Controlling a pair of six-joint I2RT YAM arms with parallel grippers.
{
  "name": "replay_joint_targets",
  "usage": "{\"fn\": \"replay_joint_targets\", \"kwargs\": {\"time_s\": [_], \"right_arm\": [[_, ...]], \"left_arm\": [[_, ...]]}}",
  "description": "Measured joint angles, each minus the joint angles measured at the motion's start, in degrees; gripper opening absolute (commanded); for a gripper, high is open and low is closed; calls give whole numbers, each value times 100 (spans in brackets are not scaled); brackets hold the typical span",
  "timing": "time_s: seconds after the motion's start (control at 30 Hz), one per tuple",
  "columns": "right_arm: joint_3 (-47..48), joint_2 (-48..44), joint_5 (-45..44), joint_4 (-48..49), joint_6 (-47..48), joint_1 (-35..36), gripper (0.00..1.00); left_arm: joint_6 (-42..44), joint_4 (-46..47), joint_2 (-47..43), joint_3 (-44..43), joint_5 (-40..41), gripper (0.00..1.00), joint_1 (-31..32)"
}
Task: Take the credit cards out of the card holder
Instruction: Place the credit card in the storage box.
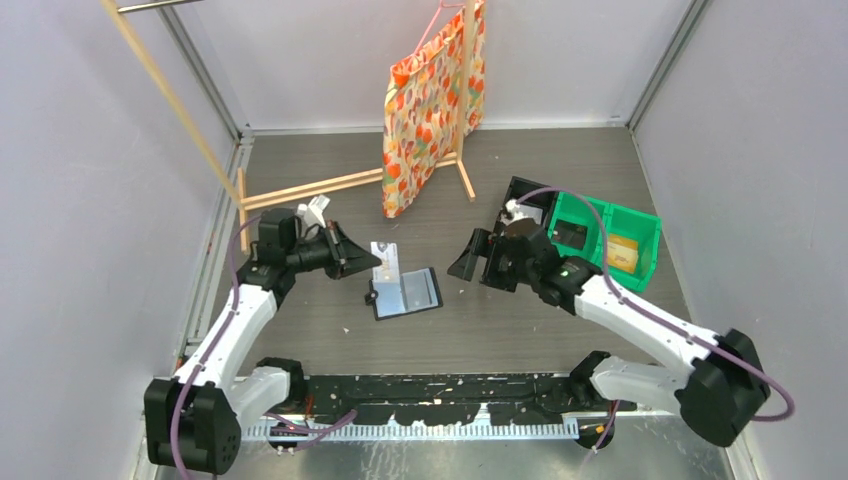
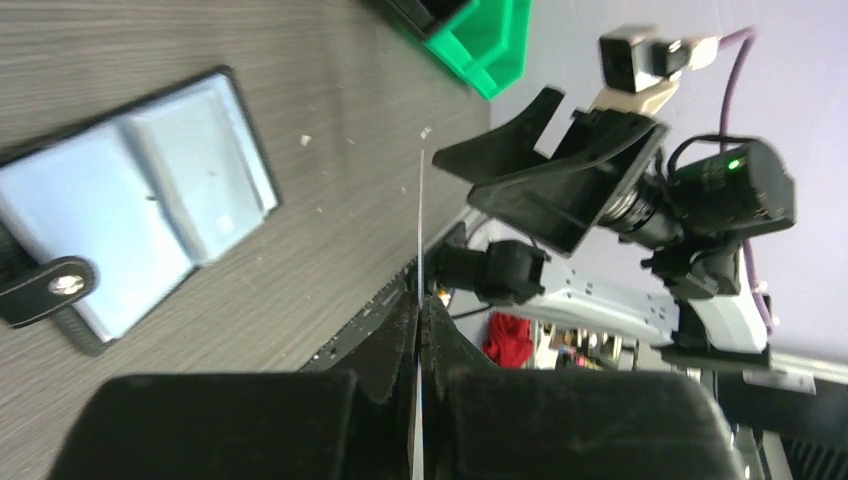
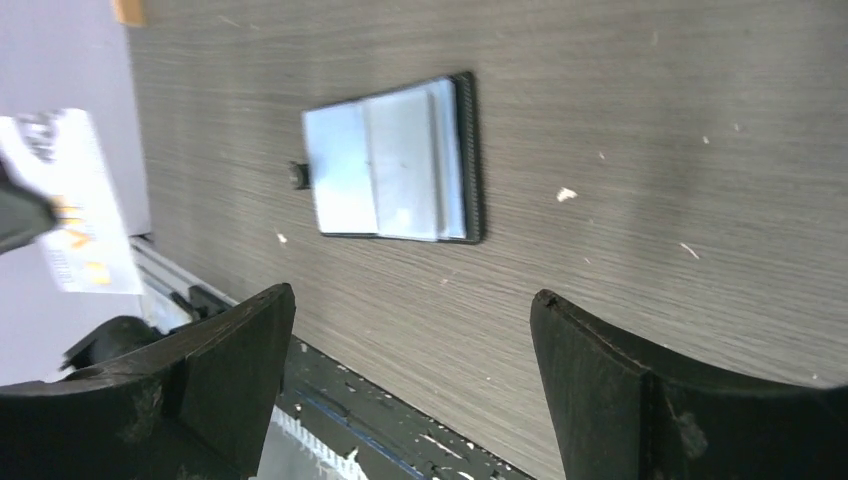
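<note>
Far left, a pale wooden stick frame [image 1: 310, 188] stands on the grey wood-grain table [image 1: 320, 335]. My left pincer [image 1: 370, 262] is pressed fully together on a thin pale whitish-grey credit card [image 1: 386, 257]. My left wrist view has that card edge-on, a bare line rising from between the fingers [image 2: 400, 330]. From the right wrist view its face shows, pale with small yellow marks, raised against the wall and apart from the holder. Just right of it and nearer me lies the small bifold card holder [image 1: 405, 293], black outside. It lies opened flat on the table, blue-grey pocketed inside facing up, with a small black clasp tab [image 3: 297, 175] at its left edge. Whether any card remains in the pockets I cannot tell. Behind, at centre, an orange-and-cream patterned bag with pink handles [image 1: 430, 100] hangs upright. Right of the holder, near but not touching it, is my right pincer [image 1: 482, 262]. Its jaws are spread wide with nothing between them; the bare table and the holder show through the gap. Behind that arm sits a black open-topped bin [image 1: 522, 192]. Beside it, furthest right, is a green plastic two-part bin [image 1: 648, 228] with something yellow-orange [image 1: 622, 252] in its right compartment.
</note>
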State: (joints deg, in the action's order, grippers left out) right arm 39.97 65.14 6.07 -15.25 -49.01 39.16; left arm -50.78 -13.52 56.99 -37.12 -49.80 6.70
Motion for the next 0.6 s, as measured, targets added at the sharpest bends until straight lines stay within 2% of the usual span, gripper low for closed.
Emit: {"fn": "replay_joint_targets", "kwargs": {"time_s": [0.1,0.23,0.37,0.43,0.5,0.6], "right_arm": [[295,-468,94,-249,195,-107,92],[398,-713,745,205,81,-269,90],[173,-522,1624,1469,-444,-306,87],[-57,-363,1982,2240,-772,-302,85],[-166,-125,2225,2767,-1029,-299,76],[-201,289,2520,3451,-1331,-299,55]], "left_arm": [[-173,343,39,0,-120,1,363],[-623,1257,155,96,-232,0,796],[-1152,2212,319,332,-284,0,1021],[-1250,2385,372,354,-286,1,1086],[-1368,2553,387,358,-284,0,1128],[-1534,2868,387,385,-284,1,1165]]}}
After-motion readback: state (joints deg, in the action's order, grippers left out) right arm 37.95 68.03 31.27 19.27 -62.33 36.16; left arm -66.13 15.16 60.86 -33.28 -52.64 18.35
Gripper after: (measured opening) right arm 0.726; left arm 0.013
